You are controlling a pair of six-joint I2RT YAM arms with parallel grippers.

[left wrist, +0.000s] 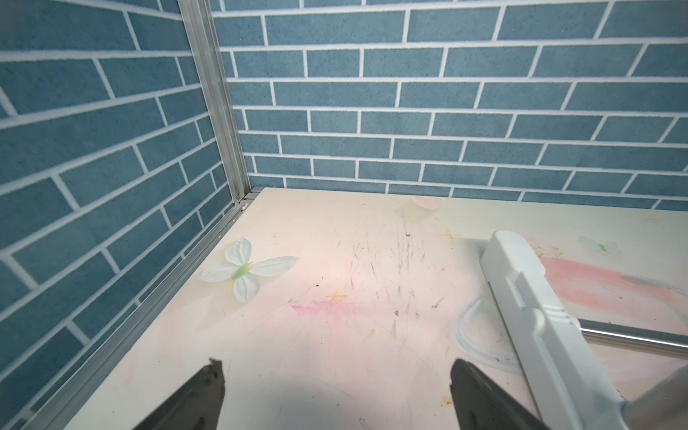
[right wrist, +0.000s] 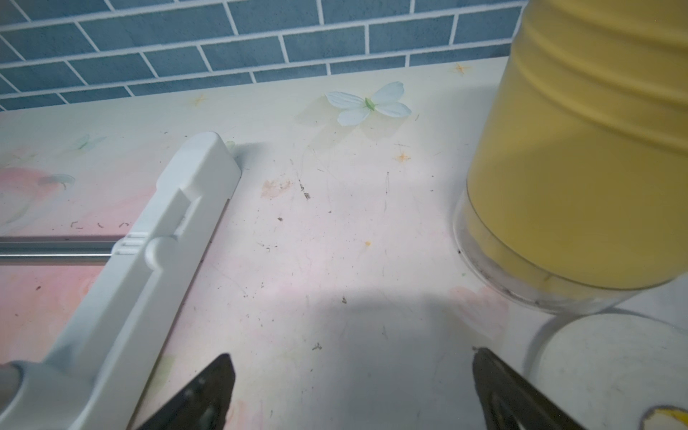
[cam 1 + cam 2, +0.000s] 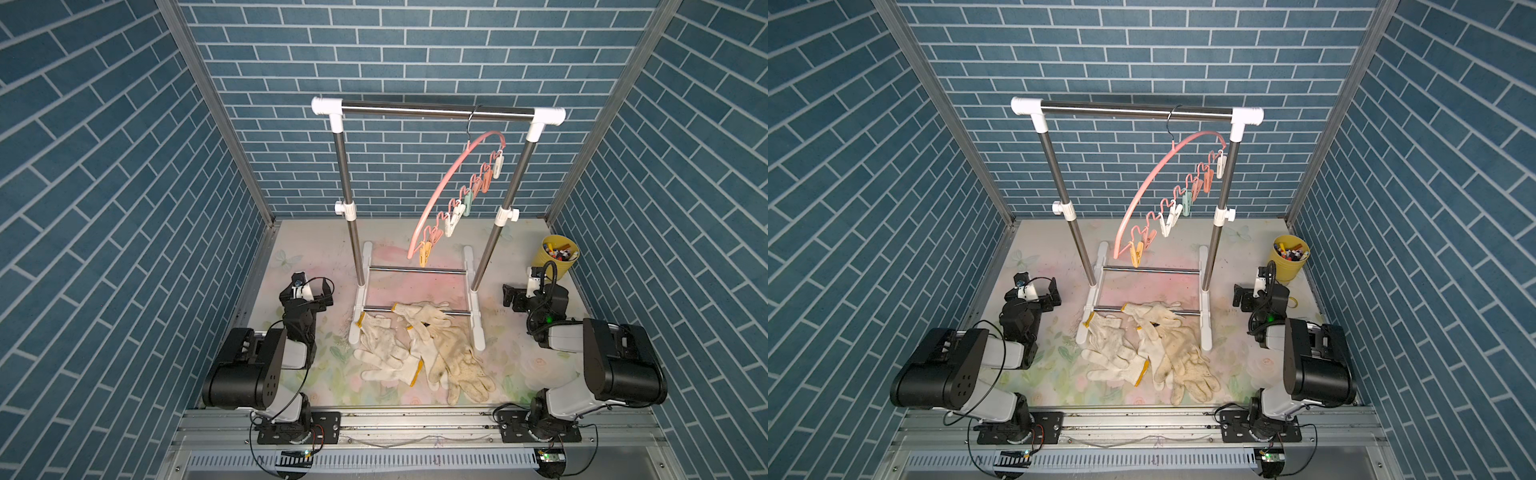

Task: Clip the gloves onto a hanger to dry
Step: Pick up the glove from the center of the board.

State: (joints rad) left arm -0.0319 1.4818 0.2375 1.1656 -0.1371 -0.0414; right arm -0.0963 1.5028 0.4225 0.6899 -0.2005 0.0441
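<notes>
i see my left gripper (image 1: 335,372) with its fingers (image 1: 208,387) spread wide and only bare table (image 1: 335,260) between them. the right gripper (image 2: 353,361) is the same - splayed and empty. the gloves (image 3: 419,349) lie in a loose overlapping heap on the table, between the two grippers but well apart from both sets of fingertips and closer to the arm bases. part of the heap drapes over the low front bar of the rack (image 3: 436,110).

the hanger (image 3: 449,183) hooks onto the rack's top bar, high above both grippers. its clips (image 3: 453,218) dangle with no glove in them. a white rack foot sits just outside one finger of each gripper.

the only container is a yellow tub (image 2: 577,149), near the right fingers on their outer side. in a top view it holds a jumble of small coloured sticks (image 3: 559,251) - markers, i think, though they're too small to tell.
</notes>
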